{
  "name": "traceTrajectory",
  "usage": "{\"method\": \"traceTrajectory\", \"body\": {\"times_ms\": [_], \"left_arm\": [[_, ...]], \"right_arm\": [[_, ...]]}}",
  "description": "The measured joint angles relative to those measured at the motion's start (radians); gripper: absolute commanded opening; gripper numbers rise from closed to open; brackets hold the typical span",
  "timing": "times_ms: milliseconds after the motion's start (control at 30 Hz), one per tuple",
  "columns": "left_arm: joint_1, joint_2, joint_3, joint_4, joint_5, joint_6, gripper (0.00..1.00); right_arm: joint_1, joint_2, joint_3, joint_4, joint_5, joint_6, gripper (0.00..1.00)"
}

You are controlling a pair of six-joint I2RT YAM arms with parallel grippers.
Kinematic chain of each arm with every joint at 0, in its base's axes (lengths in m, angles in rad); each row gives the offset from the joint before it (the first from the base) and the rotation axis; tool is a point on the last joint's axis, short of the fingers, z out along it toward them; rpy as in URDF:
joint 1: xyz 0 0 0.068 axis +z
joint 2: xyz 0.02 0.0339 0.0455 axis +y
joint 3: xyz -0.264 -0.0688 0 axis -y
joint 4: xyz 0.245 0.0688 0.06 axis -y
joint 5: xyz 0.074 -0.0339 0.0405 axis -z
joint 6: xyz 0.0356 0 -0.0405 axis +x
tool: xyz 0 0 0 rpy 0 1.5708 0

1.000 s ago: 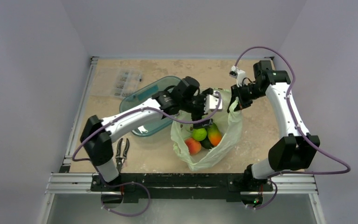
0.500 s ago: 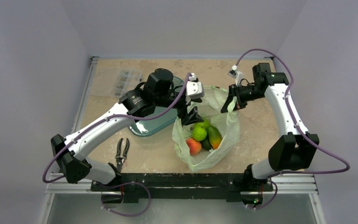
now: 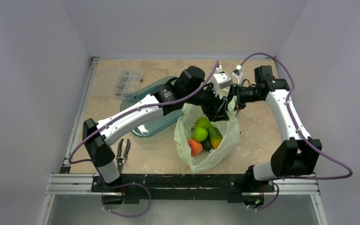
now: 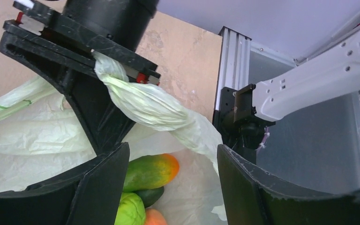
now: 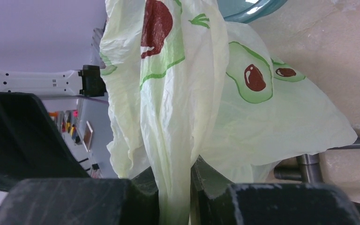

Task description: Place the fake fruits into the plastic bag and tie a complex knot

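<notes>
We see the counter (image 3: 262, 131) carrying the plastic bag (image 3: 229, 135), which sits near the middle, just right of a teal tub (image 3: 136, 96), its mouth open and its far edge held up. Our right pincer (image 5: 174, 183) is clamped on a twisted strand of that edge. Our left pincer (image 4: 173, 154) hangs over the mouth, fingers well apart, gripping nothing. The fake fruits (image 3: 201, 136) lie together inside the bag.
</notes>
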Motion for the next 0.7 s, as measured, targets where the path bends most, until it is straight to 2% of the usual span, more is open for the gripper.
{"method": "traceTrajectory", "body": {"times_ms": [200,400,533,633,700], "left_arm": [[-0.007,0.051,0.043,0.003,-0.018,-0.101,0.56],[-0.017,0.072,0.068,0.011,-0.005,-0.158,0.54],[-0.021,0.083,0.081,0.025,0.005,-0.184,0.48],[-0.023,0.095,0.094,0.029,0.007,-0.197,0.37],[-0.025,0.108,0.106,0.028,0.008,-0.2,0.24]], "right_arm": [[0.0,-0.098,-0.062,0.072,0.005,0.084,0.13],[0.0,-0.125,-0.097,0.126,0.024,0.143,0.13],[0.001,-0.126,-0.112,0.151,0.027,0.171,0.14],[0.006,-0.131,-0.116,0.168,0.028,0.187,0.14],[0.01,-0.137,-0.117,0.175,0.031,0.192,0.14]]}}
